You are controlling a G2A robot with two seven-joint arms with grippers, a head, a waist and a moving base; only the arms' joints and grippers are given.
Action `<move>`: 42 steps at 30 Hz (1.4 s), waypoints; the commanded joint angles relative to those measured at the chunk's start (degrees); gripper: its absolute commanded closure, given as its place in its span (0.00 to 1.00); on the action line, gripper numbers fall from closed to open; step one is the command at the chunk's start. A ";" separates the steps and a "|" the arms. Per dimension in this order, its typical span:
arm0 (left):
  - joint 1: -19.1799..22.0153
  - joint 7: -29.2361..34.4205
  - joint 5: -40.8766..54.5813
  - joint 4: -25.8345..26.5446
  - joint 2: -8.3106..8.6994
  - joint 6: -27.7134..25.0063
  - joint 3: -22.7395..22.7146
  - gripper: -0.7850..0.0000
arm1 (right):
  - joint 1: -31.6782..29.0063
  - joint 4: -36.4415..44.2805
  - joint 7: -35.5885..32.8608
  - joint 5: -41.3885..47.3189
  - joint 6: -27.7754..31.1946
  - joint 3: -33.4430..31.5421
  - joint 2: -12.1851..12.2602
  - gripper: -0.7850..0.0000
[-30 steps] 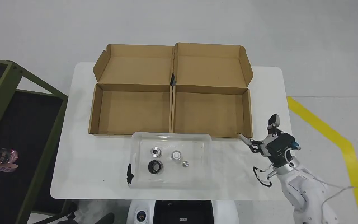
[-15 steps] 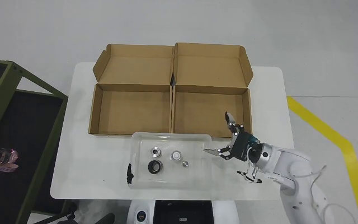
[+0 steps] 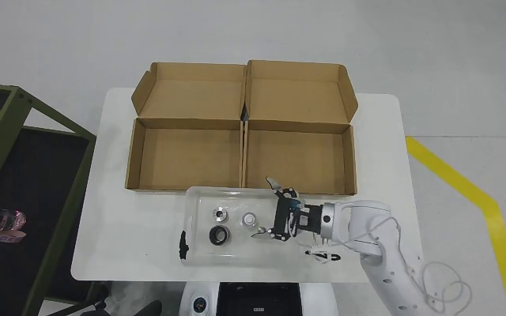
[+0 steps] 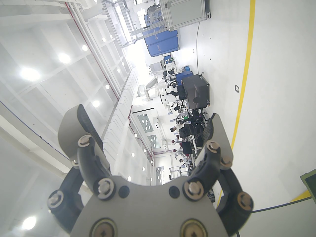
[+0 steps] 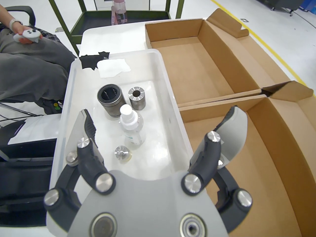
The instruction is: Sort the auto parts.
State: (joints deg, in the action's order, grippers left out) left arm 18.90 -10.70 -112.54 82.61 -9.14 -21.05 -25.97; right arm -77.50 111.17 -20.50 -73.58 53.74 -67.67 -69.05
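The right tool [image 5: 160, 117] is held wide open over the tray [image 5: 167, 80], likely so a part [image 5: 122, 153] can be picked.

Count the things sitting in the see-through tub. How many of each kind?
Metal cylinders: 2, the big dark cylinder and the small grey cylinder
Bottles: 1, the spray bottle
Little round bits: 1, the small round metal part
Total in the clear tub: 4

2 cardboard boxes [image 3: 186, 158] [image 3: 296, 160], 1 clear tray [image 5: 155, 134], 3 metal parts [image 5: 109, 99] [image 5: 136, 97] [image 5: 122, 152], 1 small spray bottle [image 5: 130, 124]
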 commanded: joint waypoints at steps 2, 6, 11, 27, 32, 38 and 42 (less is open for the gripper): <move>0.00 0.00 0.00 0.00 0.00 0.00 0.00 0.00 | 0.74 -0.06 -1.23 -0.71 -0.07 1.98 -0.01 0.00; 0.00 0.00 0.00 0.00 0.00 0.00 0.00 0.00 | 1.31 -0.26 -2.08 -1.81 -0.15 4.05 0.04 0.00; 0.00 0.00 0.00 0.00 0.00 0.00 0.00 0.00 | 1.88 -0.97 -2.90 -3.01 0.19 6.05 0.18 0.00; 0.00 0.00 0.00 0.00 0.00 0.00 0.00 0.00 | 4.36 -5.07 -4.25 -4.50 -1.59 9.90 0.46 0.04; 0.00 0.00 0.00 0.00 0.00 0.00 0.00 0.00 | 5.12 -6.39 -4.98 -4.90 -2.86 10.47 0.55 0.25; 0.00 0.00 0.00 0.00 0.00 0.00 0.00 0.00 | 5.80 -7.33 -5.26 -5.12 -3.59 11.15 0.66 0.53; 0.00 0.00 0.00 0.00 0.00 0.00 0.00 0.00 | 6.16 -7.47 -5.42 -5.34 -4.02 11.44 0.77 0.64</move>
State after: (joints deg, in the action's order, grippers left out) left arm 18.90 -10.70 -112.54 82.61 -9.14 -21.05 -25.97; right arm -71.41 103.71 -25.91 -78.92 49.81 -56.27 -68.31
